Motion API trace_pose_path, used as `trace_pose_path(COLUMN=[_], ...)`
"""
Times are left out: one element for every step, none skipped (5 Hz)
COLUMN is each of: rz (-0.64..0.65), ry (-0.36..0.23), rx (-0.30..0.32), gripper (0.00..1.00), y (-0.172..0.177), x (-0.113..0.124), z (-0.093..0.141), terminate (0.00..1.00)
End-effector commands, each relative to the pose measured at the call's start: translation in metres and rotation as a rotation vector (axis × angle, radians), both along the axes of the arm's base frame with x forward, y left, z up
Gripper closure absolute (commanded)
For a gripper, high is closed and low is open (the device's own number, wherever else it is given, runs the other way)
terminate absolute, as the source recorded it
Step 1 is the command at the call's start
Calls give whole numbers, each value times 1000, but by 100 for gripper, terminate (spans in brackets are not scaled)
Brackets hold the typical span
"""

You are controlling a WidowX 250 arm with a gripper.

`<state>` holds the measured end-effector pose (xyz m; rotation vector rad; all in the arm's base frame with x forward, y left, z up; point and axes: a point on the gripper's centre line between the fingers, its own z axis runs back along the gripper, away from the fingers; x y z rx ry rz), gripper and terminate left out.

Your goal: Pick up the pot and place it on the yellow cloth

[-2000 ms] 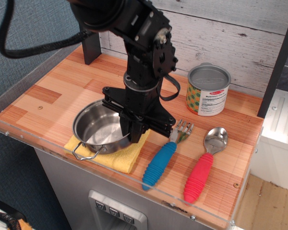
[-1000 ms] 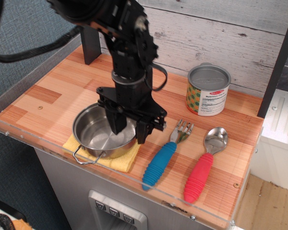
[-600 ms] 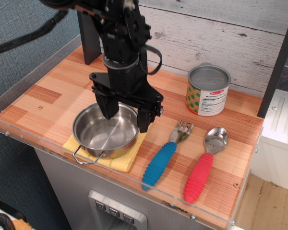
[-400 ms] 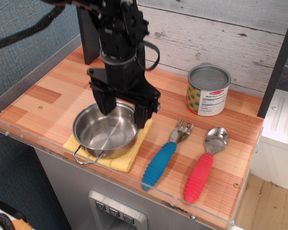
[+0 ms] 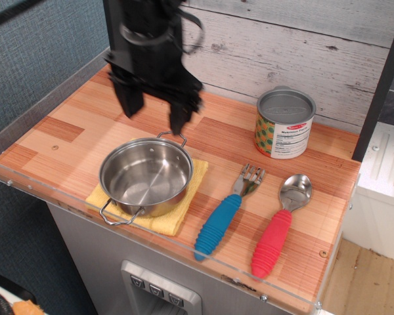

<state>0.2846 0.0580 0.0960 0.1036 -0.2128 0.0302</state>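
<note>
Gripper (image 5: pixel 154 111) being held above the table, pointed down, jaws spread wide and empty; pot (image 5: pixel 146 177) being borne by the yellow cloth (image 5: pixel 167 221), below the fingers (image 5: pixel 130 100).

The tool (image 5: pixel 155 108) is smeared by motion blur, so its two fingers show only as dark soft-edged shapes, and the arm above it is cut off by the top edge. The pot (image 5: pixel 146 176) covers most of the yellow cloth (image 5: pixel 173 218), leaving only its near edge and right side in sight. The small print on the label of the can (image 5: pixel 285 123) is too fine to read, and the tabletop (image 5: pixel 65 125) runs behind the blurred tool at the far left.
</note>
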Motion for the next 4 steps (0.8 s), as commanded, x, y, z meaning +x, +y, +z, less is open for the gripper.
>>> trace_pose_path(rz=[71,90,93,100], ry=[-42,-64,-95,-128], rx=[25,50,39,-23], gripper=[0,0,0,0], y=[38,47,45,37], x=[26,42,58,68], z=[17,22,24,25], terminate=[0,0,0,0])
